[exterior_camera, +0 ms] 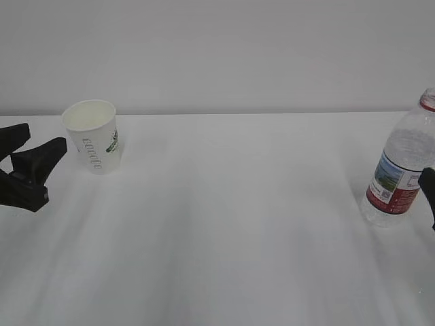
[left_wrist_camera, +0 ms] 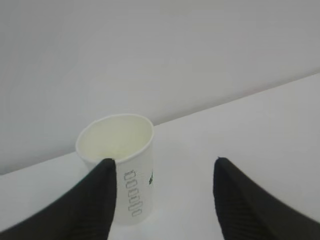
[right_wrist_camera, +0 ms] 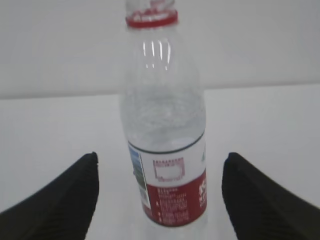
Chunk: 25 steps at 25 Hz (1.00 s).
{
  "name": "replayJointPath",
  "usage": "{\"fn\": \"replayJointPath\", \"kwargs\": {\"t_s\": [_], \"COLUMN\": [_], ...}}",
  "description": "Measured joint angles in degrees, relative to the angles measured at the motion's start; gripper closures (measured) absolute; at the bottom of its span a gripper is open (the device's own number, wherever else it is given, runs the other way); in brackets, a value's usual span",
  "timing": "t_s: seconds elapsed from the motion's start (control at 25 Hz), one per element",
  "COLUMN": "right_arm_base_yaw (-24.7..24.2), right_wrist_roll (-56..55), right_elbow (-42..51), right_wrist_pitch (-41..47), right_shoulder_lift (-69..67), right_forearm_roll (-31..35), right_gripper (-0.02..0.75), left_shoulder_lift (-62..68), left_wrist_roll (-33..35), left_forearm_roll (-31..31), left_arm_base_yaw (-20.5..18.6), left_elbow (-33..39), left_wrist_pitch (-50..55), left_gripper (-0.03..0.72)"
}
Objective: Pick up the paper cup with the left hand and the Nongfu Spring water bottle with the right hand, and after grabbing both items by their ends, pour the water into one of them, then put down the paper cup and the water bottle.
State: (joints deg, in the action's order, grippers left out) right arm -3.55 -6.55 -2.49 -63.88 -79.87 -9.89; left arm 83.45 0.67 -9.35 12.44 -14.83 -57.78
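The paper cup (exterior_camera: pixel 93 136) stood upright on the white table (exterior_camera: pixel 231 224), its mouth open and the dark vertical lettering and green emblem facing the exterior camera. Just left of the cup, the left hand (exterior_camera: pixel 30 153) hung with its black fingers spread and nothing between them; from the wrist camera one fingertip (left_wrist_camera: pixel 102 172) overlapped the cup's near wall (left_wrist_camera: pixel 131 165), though whether it actually touched could not be told, while the other finger stood clear to the cup's right. Far to the right of the cup, at the table's other end, the Nongfu Spring water bottle (exterior_camera: pixel 402 163) stood upright with no cap above its red neck ring, red-and-white label low on its body. The water (right_wrist_camera: pixel 165 127) seemed to fill it to about mid-height. The right hand (right_wrist_camera: pixel 160 175) was released too, its two fingers wide apart on either side of the bottle (right_wrist_camera: pixel 167 150), neither one touching it
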Motion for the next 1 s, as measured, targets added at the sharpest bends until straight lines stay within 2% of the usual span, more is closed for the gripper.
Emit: {"fn": "replayJointPath", "kwargs": {"t_s": [0.36, 0.8, 1.0], "right_arm_base_yaw": [0.0, 0.0, 0.0], "right_wrist_roll": [-0.13, -0.13, -0.13], "right_elbow": [1.15, 0.33, -2.74], "right_wrist_pitch": [-0.93, -1.39, -1.51], "right_shoulder_lift": [-10.88, -14.96, -17.12], "right_forearm_roll": [0.55, 0.78, 0.78], "right_gripper": [0.157, 0.155, 0.15], "left_shoulder_lift": [0.0, 0.0, 0.0], "left_wrist_roll": [-0.33, -0.67, -5.0], "left_forearm_roll": [-5.64, -5.98, -5.98], "left_arm_base_yaw": [0.0, 0.0, 0.0], "left_elbow": [0.0, 0.0, 0.0], "left_wrist_pitch": [-1.16, 0.21, 0.56], "left_gripper": [0.238, 0.236, 0.236]}}
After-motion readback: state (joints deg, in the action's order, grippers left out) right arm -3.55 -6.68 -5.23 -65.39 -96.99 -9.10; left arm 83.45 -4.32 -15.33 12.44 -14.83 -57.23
